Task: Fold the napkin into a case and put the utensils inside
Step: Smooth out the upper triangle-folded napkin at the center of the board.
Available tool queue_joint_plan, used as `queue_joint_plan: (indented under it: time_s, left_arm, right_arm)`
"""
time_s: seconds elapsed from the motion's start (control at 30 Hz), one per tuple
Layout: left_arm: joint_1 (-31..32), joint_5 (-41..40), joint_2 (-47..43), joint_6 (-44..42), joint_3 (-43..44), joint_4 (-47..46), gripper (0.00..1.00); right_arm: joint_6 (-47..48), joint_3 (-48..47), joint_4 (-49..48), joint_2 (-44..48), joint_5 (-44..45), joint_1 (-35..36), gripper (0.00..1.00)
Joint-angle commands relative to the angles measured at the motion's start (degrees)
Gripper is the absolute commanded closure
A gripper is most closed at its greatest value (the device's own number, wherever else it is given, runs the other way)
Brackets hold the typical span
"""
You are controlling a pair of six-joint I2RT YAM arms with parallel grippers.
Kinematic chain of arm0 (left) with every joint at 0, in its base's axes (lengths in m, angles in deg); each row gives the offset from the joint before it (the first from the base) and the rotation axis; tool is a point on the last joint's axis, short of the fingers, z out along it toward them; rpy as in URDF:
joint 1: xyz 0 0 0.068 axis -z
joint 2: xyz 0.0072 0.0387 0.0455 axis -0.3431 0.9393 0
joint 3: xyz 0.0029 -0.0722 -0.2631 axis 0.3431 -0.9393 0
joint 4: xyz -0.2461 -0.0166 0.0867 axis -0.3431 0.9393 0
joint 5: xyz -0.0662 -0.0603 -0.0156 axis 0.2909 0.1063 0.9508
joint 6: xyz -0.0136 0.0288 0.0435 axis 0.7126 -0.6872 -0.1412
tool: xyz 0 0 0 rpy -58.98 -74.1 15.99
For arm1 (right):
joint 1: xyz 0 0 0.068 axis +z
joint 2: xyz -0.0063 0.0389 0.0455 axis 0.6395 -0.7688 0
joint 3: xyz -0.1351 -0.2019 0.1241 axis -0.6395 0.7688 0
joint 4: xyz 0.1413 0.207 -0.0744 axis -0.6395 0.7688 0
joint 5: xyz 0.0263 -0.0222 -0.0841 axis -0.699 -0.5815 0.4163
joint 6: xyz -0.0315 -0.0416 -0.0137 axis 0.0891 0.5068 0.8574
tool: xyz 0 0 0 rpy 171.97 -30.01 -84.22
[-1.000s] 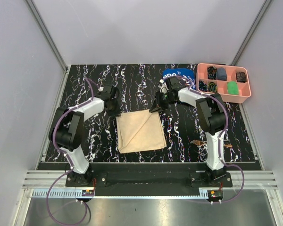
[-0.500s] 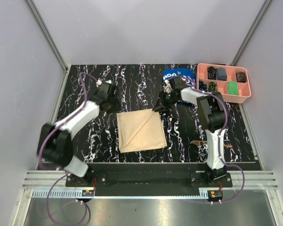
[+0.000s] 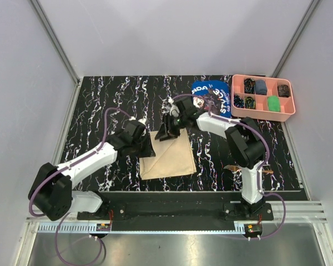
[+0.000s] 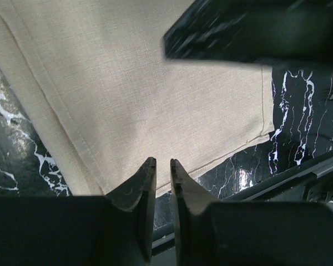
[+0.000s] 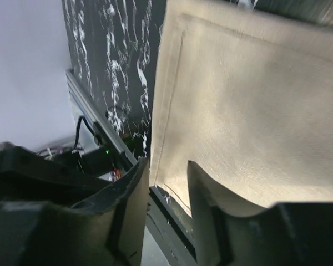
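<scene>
Above the woven beige napkin [image 3: 169, 158], left claw [image 4: 162, 162] hovers barely ajar, right claw [image 5: 167, 164] wider, both empty

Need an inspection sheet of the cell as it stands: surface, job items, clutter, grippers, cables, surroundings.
Surface: black marbled table, no spills seen.
Job's things: beige napkin lies flat mid-table; brown item by the right arm's base, partly hidden, kind unclear.
Clutter: blue printed cloth and pink tray of small items, far right.
Grippers: left gripper over the napkin's left edge, jaws a narrow slit apart; right gripper open at its far corner.
Cables: purple cables loop along both arms.
Surroundings: pale walls; nothing else seen.
</scene>
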Motion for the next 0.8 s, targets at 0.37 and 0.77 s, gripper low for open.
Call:
queue_joint_plan:
  time_s: [0.37,0.77]
  left_arm:
    - [0.70,-5.97,-1.00,1.35,-9.79,-3.06,0.85]
    - [0.79,-4.75,-13.48,6.18,-18.84,0.89,0.84]
  right_arm:
    - [-2.29,4.62,-5.49,-5.24,-1.12,-0.43,0.64]
    - [0.70,3.13,-2.24,-6.12,0.02,-4.20,0.64]
